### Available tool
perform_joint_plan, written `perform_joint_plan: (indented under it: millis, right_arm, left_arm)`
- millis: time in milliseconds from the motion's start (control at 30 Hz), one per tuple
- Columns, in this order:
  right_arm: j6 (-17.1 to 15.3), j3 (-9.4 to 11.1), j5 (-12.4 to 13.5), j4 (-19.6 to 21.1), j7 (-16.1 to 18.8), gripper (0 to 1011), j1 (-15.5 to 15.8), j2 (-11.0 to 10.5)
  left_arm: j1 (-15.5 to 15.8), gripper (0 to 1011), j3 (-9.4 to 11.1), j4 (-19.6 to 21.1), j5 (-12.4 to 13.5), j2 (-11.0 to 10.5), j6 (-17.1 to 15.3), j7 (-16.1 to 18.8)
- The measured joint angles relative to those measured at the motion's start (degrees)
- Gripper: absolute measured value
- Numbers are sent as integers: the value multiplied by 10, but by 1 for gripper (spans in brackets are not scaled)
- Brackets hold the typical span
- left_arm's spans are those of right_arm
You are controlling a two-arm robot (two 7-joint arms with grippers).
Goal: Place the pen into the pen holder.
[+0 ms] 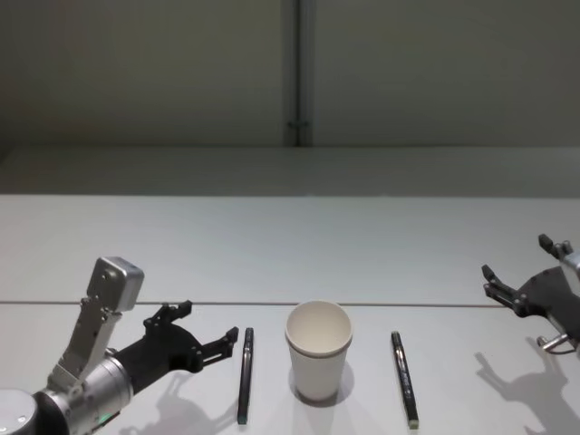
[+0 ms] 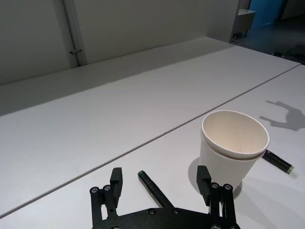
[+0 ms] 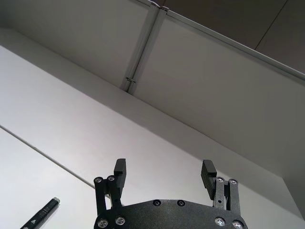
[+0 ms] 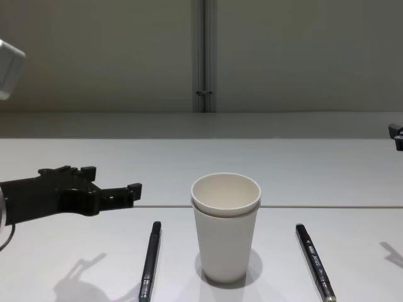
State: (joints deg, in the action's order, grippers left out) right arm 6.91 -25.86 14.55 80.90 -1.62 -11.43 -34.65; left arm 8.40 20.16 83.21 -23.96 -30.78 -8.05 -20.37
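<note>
The pen holder (image 1: 319, 350), an off-white paper cup with a doubled rim, stands upright at the table's near middle (image 4: 225, 226) (image 2: 233, 148). A dark pen (image 1: 246, 376) lies flat just left of it (image 4: 150, 261) (image 2: 155, 188). A second dark pen (image 1: 404, 378) lies flat to its right (image 4: 315, 261), and its end shows past the cup (image 2: 277, 161) and in the right wrist view (image 3: 43, 214). My left gripper (image 1: 208, 323) hovers open just left of the left pen's far end, above the table (image 4: 112, 179) (image 2: 159, 179). My right gripper (image 1: 517, 256) hangs open and empty at the far right (image 3: 164, 167).
The white table (image 1: 290, 254) has a seam (image 1: 408, 305) running across it just behind the cup. A grey wall with a vertical conduit (image 1: 298, 72) stands beyond the far edge. Open tabletop stretches behind the seam and between the pens and the arms.
</note>
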Motion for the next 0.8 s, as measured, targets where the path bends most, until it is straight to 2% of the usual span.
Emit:
perform_joint_plan:
  millis: [133, 800]
  right_arm:
    - [0, 0, 0, 0, 0, 1001, 0, 0]
    - [0, 0, 0, 0, 0, 1001, 0, 0]
  left_arm:
    - [8, 1001, 6, -9, 10, 6, -25, -3]
    - [53, 1001, 36, -58, 53, 33, -100, -32]
